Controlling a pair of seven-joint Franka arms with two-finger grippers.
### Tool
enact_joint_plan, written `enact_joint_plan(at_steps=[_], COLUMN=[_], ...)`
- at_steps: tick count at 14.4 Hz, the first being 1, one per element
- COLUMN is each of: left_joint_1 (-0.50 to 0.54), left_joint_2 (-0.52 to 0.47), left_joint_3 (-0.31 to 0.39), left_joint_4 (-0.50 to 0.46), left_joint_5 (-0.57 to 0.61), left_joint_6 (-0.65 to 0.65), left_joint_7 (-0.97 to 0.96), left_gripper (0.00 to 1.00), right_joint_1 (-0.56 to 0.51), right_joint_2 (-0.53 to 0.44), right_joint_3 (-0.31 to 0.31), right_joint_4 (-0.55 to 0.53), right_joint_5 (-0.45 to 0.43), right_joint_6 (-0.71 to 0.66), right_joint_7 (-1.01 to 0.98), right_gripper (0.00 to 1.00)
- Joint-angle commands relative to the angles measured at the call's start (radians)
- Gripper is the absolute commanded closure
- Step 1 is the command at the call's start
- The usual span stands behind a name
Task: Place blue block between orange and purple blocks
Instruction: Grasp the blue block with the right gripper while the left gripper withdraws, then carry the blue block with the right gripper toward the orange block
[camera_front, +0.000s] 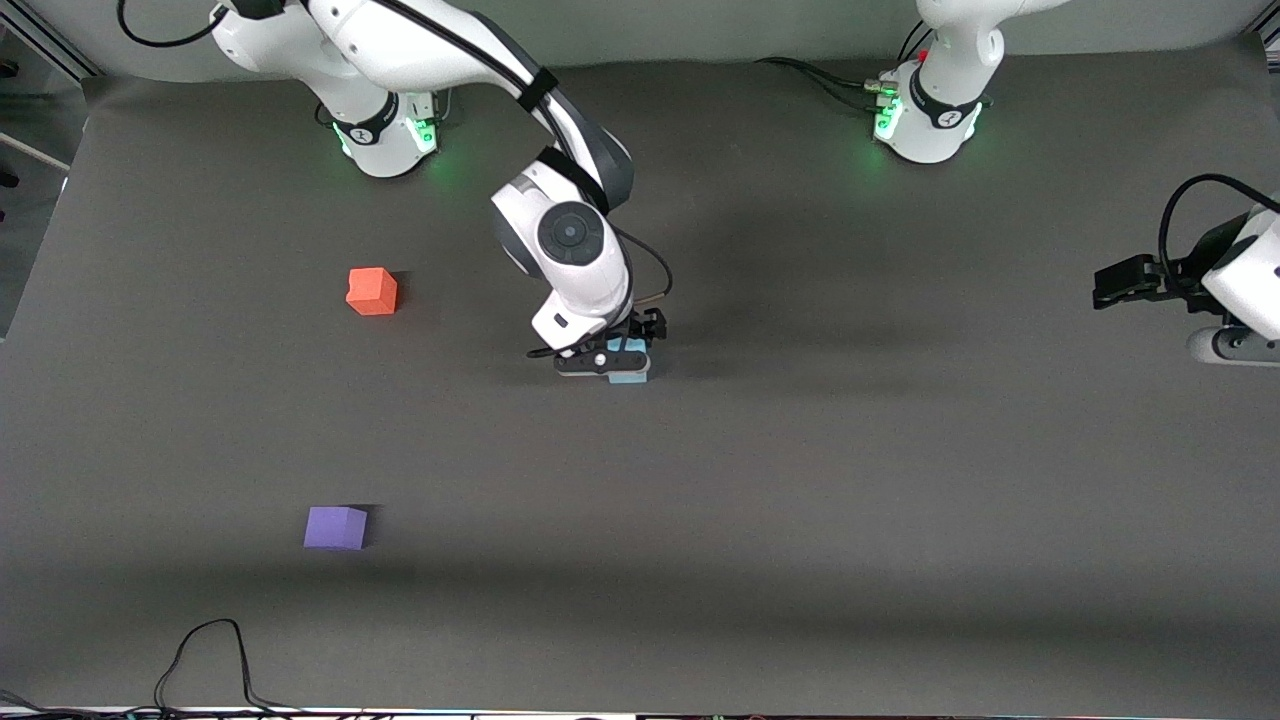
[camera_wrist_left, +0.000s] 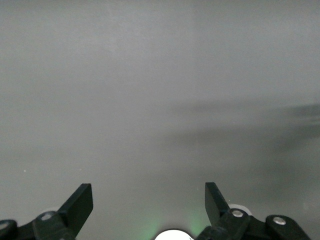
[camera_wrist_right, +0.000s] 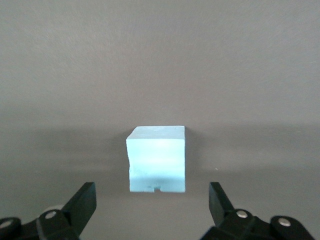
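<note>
- Dark grey mat all over, bare apart from three cubes and a loose cable at the front edge.
- Right gripper low over mid-table, jaws spread wide, nothing grasped; blue block on the mat, centred in the gap, clear of both fingers.
- Left gripper parked at the left arm's end of the table, jaws released and empty, waiting.
- Step in hand, by judgement: closing on the blue block. Drop until the pads bracket the cube's side faces, keep it centred, close square on flat faces, not on corners.
- Then carry toward the right arm's end and set down in the gap between orange block and purple block, on the line joining them, about midway.
- Orange and purple well apart, so plenty of room; main risk is a skewed grip twisting the cube on release.
- Right wrist view: shows cube-to-jaw centring and a small notch on the cube's lower edge; front view hides most of the cube under the hand.
- Front view: only one showing orange and purple, hence the target.
- Left wrist view: just mat, its own open fingertips and a white rounded robot part at the bottom edge.
</note>
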Motion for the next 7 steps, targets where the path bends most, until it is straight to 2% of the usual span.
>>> enact_joint_plan(at_steps=[1,3,5,6,7], left_joint_1=[-0.166,-0.262,-0.280,-0.281,-0.281], left_joint_2=[-0.076,-0.082,-0.073,-0.070,-0.068], left_joint_3=[0.189,0.283,0.291,0.291,0.285], left_joint_4=[-0.079,-0.079,-0.071,-0.067,-0.067], left_joint_5=[-0.002,-0.002,-0.004,-0.007,-0.007], left_joint_6=[0.034,0.034,0.029,0.029,0.031], left_joint_7=[0.058,0.060,0.058,0.057,0.055], left_gripper=[0.00,0.00,0.00,0.00,0.00], right_joint_1=[0.046,0.045,0.046,0.046,0.046], right_joint_2=[0.035,0.048,0.054,0.054,0.054], right_joint_3=[-0.021,-0.020,-0.021,-0.021,-0.021], right_joint_4=[-0.027,-0.064,-0.070,-0.081,-0.084], right_joint_5=[-0.013,-0.012,-0.013,-0.013,-0.015], right_joint_6=[0.079,0.153,0.161,0.161,0.162], right_joint_7=[0.031,0.031,0.031,0.030,0.028], right_gripper=[0.00,0.00,0.00,0.04,0.23])
